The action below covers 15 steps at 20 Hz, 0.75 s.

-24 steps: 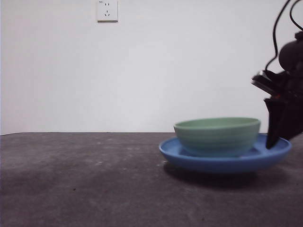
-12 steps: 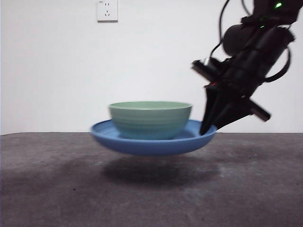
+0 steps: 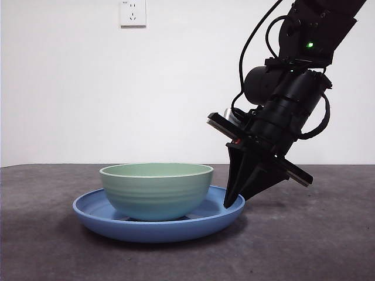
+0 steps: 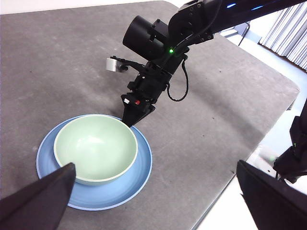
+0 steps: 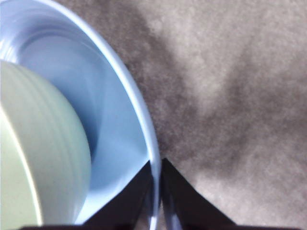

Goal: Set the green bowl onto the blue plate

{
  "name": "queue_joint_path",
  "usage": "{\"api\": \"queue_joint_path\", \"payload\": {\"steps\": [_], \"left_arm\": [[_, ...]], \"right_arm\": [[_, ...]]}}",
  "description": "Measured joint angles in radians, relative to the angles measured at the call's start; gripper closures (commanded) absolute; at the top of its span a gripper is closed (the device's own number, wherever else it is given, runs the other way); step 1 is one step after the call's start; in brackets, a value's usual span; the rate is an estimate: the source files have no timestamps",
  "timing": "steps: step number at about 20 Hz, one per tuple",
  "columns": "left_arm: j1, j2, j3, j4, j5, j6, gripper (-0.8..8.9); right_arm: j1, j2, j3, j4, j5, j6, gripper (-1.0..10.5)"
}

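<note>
The green bowl (image 3: 156,190) sits in the middle of the blue plate (image 3: 94,215) on the grey table (image 3: 304,246). The right gripper (image 3: 233,202) is pinched tight on the plate's rim. The left gripper (image 4: 153,201) hangs above, jaws spread wide, holding nothing

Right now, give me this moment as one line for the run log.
green bowl: sits in blue plate | right gripper: shut on plate rim | left gripper: open, waiting above | plate: on table
</note>
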Motion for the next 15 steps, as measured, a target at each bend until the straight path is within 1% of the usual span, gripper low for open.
{"api": "queue_joint_path", "payload": {"steps": [1, 3, 4, 6, 8, 9, 12, 15], "left_arm": [[0.000, 0.000, 0.000, 0.000, 0.000, 0.000, 2.14], [0.000, 0.000, 0.000, 0.000, 0.000, 0.000, 2.14], [0.000, 0.000, 0.000, 0.000, 0.000, 0.000, 2.14], [0.000, 0.000, 0.000, 0.000, 0.000, 0.000, 2.14], [0.000, 0.000, 0.000, 0.000, 0.000, 0.000, 2.14], [0.000, 0.000, 0.000, 0.000, 0.000, 0.000, 2.14], [0.000, 0.000, 0.000, -0.001, 0.000, 0.000, 2.14], [0.000, 0.000, 0.000, -0.003, 0.000, 0.000, 2.14]], "right_arm": [[0.000, 0.000, 0.000, 0.000, 0.000, -0.001, 8.8], [0.000, 0.000, 0.000, 0.004, 0.002, -0.001, 7.5], [0.000, 0.000, 0.000, 0.004, 0.002, -0.001, 7.2], [-0.002, -0.009, 0.000, 0.000, 0.013, -0.002, 7.2], [-0.006, -0.050, 0.000, -0.022, 0.065, -0.011, 7.1], [-0.009, -0.082, 0.000, -0.037, 0.083, -0.021, 6.8], [-0.016, -0.229, 0.000, -0.100, 0.137, -0.046, 5.0], [-0.019, -0.397, 0.001, -0.196, 0.201, -0.074, 4.6]]}}
